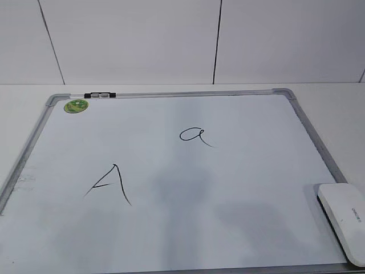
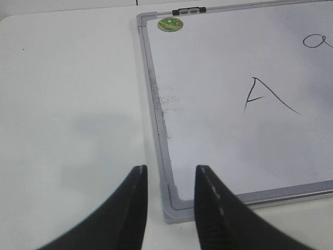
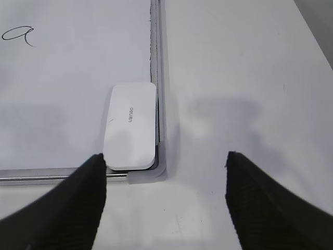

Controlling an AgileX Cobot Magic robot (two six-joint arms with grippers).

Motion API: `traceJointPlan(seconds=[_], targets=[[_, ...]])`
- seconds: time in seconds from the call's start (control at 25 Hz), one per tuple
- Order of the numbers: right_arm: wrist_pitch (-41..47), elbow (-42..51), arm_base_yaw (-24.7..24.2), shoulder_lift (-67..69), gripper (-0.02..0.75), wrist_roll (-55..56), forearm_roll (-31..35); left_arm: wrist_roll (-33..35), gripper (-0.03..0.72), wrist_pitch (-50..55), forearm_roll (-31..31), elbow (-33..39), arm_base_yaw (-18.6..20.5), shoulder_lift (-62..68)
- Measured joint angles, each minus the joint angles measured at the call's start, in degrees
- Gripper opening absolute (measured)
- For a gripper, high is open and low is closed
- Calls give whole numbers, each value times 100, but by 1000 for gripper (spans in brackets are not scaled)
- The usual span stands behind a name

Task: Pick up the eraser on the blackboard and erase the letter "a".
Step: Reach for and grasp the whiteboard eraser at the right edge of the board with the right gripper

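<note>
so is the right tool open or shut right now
Open: the right tool has its fingers spread wide, empty, short of the eraser lying flat in the whiteboard corner.

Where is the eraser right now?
The eraser lies in the board's near right corner, against the frame, far from the small "a". In the right wrist view it sits just ahead of the open tool.
</note>
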Motion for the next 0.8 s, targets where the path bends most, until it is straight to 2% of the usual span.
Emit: traceJointPlan(seconds=[0.8], targets=[[0,0,0,0,540,0,0,0,239,0,0,0,0,0]])
